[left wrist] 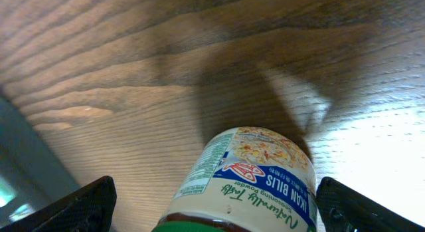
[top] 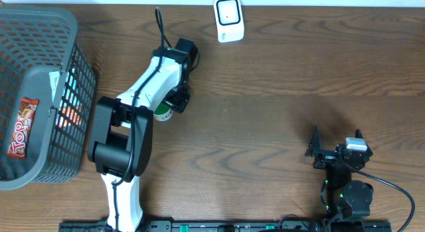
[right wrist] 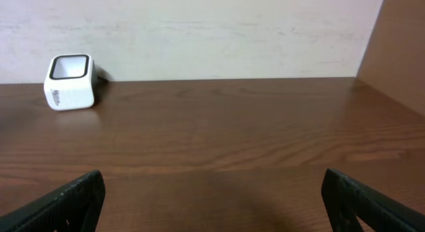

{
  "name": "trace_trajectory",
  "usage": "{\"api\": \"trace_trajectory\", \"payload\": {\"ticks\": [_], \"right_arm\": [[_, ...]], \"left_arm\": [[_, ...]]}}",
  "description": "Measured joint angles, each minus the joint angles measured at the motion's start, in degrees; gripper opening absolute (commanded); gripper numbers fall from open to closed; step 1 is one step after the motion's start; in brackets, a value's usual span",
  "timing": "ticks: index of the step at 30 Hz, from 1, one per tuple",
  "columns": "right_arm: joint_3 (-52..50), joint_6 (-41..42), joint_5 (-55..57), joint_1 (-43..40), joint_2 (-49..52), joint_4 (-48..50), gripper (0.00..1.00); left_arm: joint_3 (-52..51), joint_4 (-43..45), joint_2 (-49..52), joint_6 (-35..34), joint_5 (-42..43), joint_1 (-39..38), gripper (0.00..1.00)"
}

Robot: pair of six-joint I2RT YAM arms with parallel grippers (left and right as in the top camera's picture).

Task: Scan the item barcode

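Both wide open, left gripper (left wrist: 219,205) flanking seasoning jar (left wrist: 252,172) ungripped, right gripper (right wrist: 212,199) near table (top: 279,125) edge.

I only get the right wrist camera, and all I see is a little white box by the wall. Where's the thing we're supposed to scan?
Observer: It's a seasoning jar with a green lid, on the table, right at the left gripper.
Child: Is that gripper holding it?
Observer: No. Its jaws are open, one finger on each side of the jar with a gap on only one side.
Child: Is anything else over there?
Observer: Yes, a grey basket at the table's left edge, with a red Top snack bar inside.
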Motion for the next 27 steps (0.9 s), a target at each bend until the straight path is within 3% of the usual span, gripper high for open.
{"api": "trace_trajectory", "payload": {"ticks": [7, 12, 19, 23, 27], "right_arm": [[0.00, 0.00, 0.00, 0.00, 0.00, -0.02, 0.99], [0.00, 0.00, 0.00, 0.00, 0.00, 0.00, 0.99], [0.00, 0.00, 0.00, 0.00, 0.00, -0.02, 0.99], [0.00, 0.00, 0.00, 0.00, 0.00, 0.00, 0.99], [0.00, 0.00, 0.00, 0.00, 0.00, -0.02, 0.99]], "left_arm": [[-0.11, 0.20, -5.25, -1.09, -2.49, -5.44, 0.98], [-0.11, 1.49, -13.49, -12.61, -2.58, -8.28, 0.98], [-0.11, 1.20, -23.12, -26.47, -2.95, -7.96, 0.98], [0.94, 0.37, -31.56, -29.05, -2.91, -6.73, 0.98], [6.45, -1.40, -39.10, -30.27, -2.80, -0.28, 0.98]]}}
